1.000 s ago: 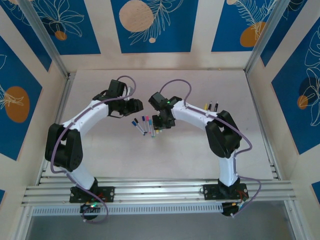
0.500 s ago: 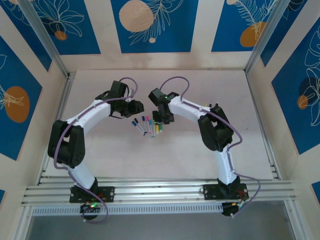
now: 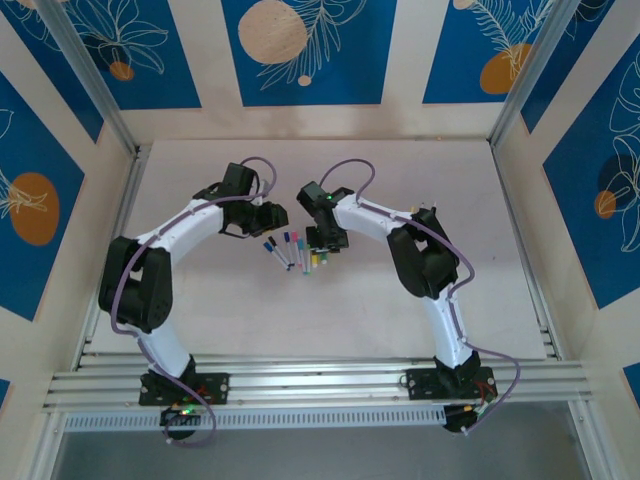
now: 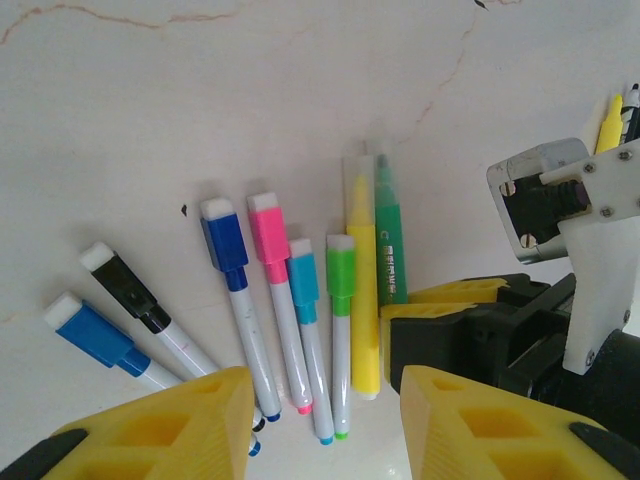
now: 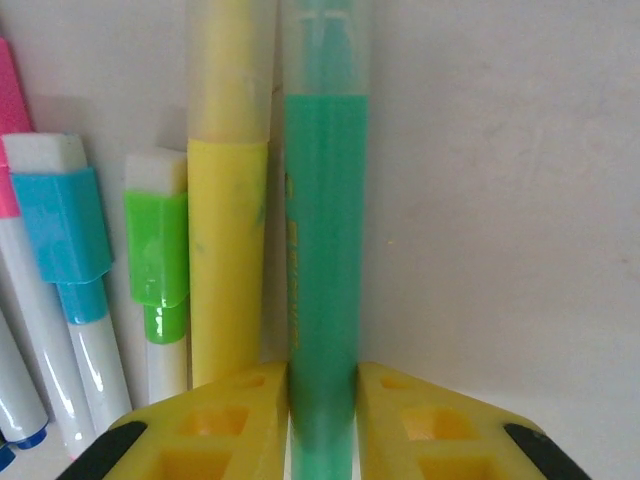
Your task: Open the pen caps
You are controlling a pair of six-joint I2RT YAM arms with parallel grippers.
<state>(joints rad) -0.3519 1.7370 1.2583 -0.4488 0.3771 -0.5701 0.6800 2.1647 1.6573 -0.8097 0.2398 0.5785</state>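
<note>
Pinching with the right gripper point(image 5: 322, 378), yellow jaws drawn in flush against both sides of a long green plastic highlighter pen point(image 5: 325, 200) near its tail end. Keeping that pen, by the look of it, flat on the pale tabletop point(image 4: 300, 80), side by side with a matching yellow highlighter pen point(image 5: 230, 250). Pointing lengthwise straight away from the gripping fingers, with the clear plastic cap point(image 5: 325, 45) on and exposed at the far end.

Hovering with the left gripper point(image 4: 322, 392), jaws partly apart and holding nothing, over the tail ends of a fanned row of small white-barrelled markers point(image 4: 303, 280) capped in blue, black, pink, cyan and green. Looking from there at a target up and to the right, beyond the yellow pen. Probably needing a reach across to that cap before any pull along the barrel's line.

Bowing inward in the overhead view, right arm point(image 3: 370, 218) from the right and left arm point(image 3: 185, 226) from the left. Tipping both wrists down over the cluster at mid-table, the free left gripper close beside it.
</note>
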